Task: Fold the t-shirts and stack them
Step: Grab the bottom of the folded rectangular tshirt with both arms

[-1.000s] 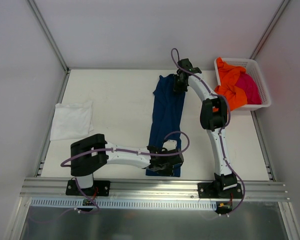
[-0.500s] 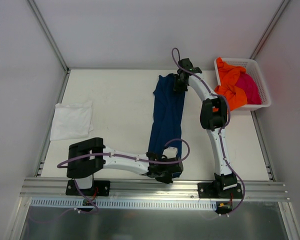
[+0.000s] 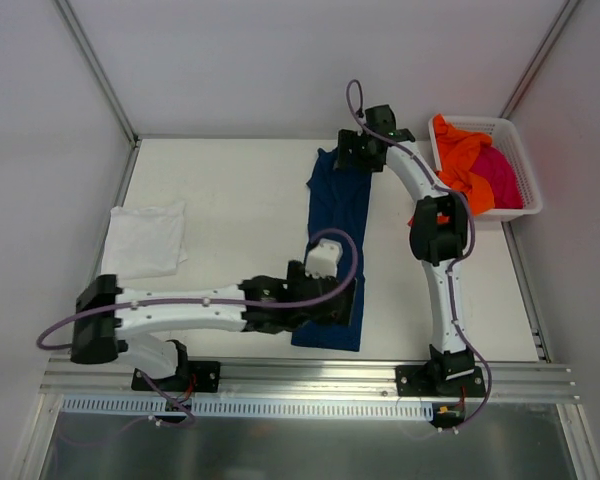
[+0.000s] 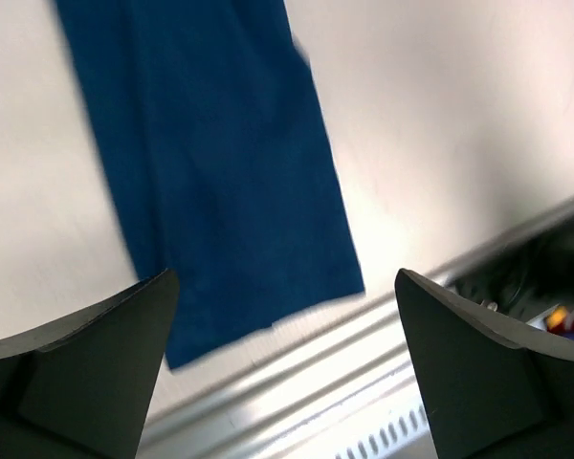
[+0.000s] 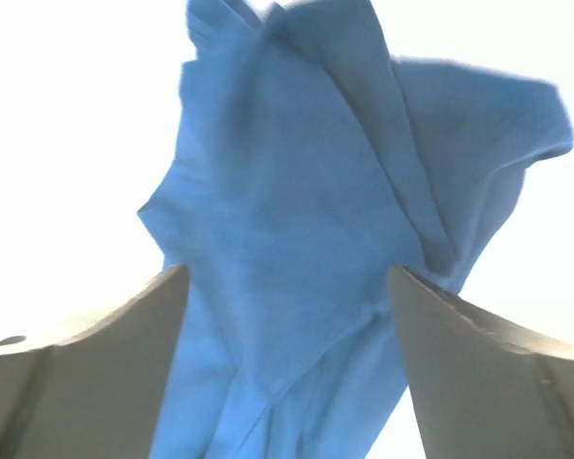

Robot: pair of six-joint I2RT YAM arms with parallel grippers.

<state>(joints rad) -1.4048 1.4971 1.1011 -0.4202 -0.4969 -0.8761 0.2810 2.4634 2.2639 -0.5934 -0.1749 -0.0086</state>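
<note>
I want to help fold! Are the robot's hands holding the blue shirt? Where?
Nothing is held: the left hand and right hand hang open over the blue shirt.

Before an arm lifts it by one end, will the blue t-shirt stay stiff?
Probably floppy: the blue t-shirt lies as a flat strip, its far end bunched in soft folds. Lifted by one end, it would likely droop and unfold. It looks thin, so probably light.

Left white tubular arm (image 3: 180, 309) and right white tubular arm (image 3: 442, 300): black joint housings, black bases, purple cables (image 3: 347, 100) looped alongside. Orange cloth behind right elbow. Fingers (image 4: 86, 373) dark grey, wedge-shaped.
</note>
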